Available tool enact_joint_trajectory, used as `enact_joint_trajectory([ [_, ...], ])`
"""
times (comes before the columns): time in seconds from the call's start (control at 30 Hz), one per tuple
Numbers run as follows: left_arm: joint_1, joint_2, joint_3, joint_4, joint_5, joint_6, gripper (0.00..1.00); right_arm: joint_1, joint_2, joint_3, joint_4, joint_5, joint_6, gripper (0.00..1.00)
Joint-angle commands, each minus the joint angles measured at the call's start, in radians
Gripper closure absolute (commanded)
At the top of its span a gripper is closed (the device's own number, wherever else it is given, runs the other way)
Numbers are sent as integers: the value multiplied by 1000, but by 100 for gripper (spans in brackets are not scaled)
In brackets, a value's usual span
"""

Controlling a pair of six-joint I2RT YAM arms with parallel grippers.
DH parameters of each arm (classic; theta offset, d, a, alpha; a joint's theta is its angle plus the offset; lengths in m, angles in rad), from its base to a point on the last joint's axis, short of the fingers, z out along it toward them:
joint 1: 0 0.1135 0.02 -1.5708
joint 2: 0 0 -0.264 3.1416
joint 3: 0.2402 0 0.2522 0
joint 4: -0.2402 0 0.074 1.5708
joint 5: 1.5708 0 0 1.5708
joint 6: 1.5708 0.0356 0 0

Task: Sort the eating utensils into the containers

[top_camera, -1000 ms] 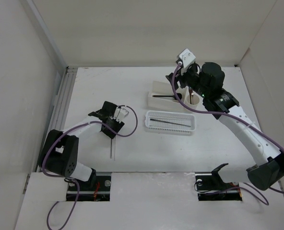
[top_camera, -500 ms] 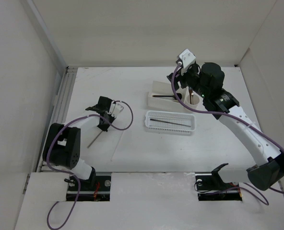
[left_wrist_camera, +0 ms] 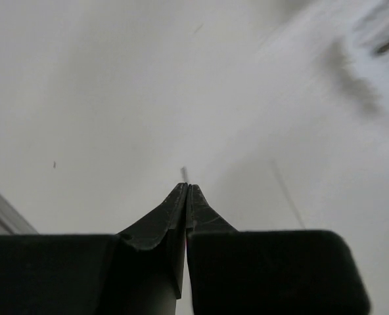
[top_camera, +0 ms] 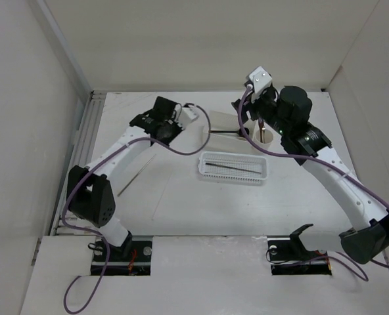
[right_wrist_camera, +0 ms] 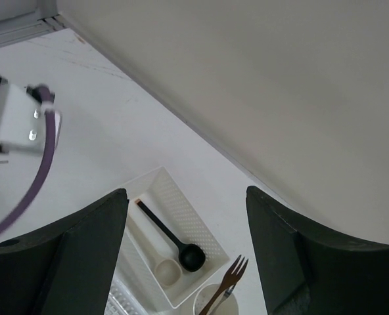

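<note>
My left gripper [top_camera: 156, 123] is raised over the far left of the table. In the left wrist view [left_wrist_camera: 186, 186] its jaws are pressed together and a thin grey stick tip [left_wrist_camera: 183, 172] shows on the table beyond them. A pale stick [top_camera: 156, 209] lies on the table. My right gripper [top_camera: 257, 113] is open and empty above the white square box [top_camera: 215, 122]; it also shows in the right wrist view [right_wrist_camera: 186, 191]. The box [right_wrist_camera: 196, 216] holds the black spoon [right_wrist_camera: 191, 257] and the beige spoon [right_wrist_camera: 167, 270]. The fork [right_wrist_camera: 230, 279] stands in the cream cup [top_camera: 265, 135]. The mesh basket [top_camera: 202, 168] holds a dark stick [top_camera: 232, 165].
White walls close in the table at the back and on both sides. A metal rail [top_camera: 83, 141] runs along the left edge. Purple cables [top_camera: 201, 128] trail from both arms. A thin line [top_camera: 124, 187] on the table beside the left arm may be another stick.
My left arm has swung fast from the near left of the table up towards the far middle, lifting away from the sticks. The right arm has barely moved.
</note>
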Motion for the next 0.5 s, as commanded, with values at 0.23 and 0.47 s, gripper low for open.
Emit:
enact_joint_trajectory([
  [0.23,-252,24,127,-196,84,8,100,-105,-40,20,38,-64,-6,22],
  [0.47,75,-121,-83,-117,67,-30,1,-128,15,41,38,-184,-15,22],
])
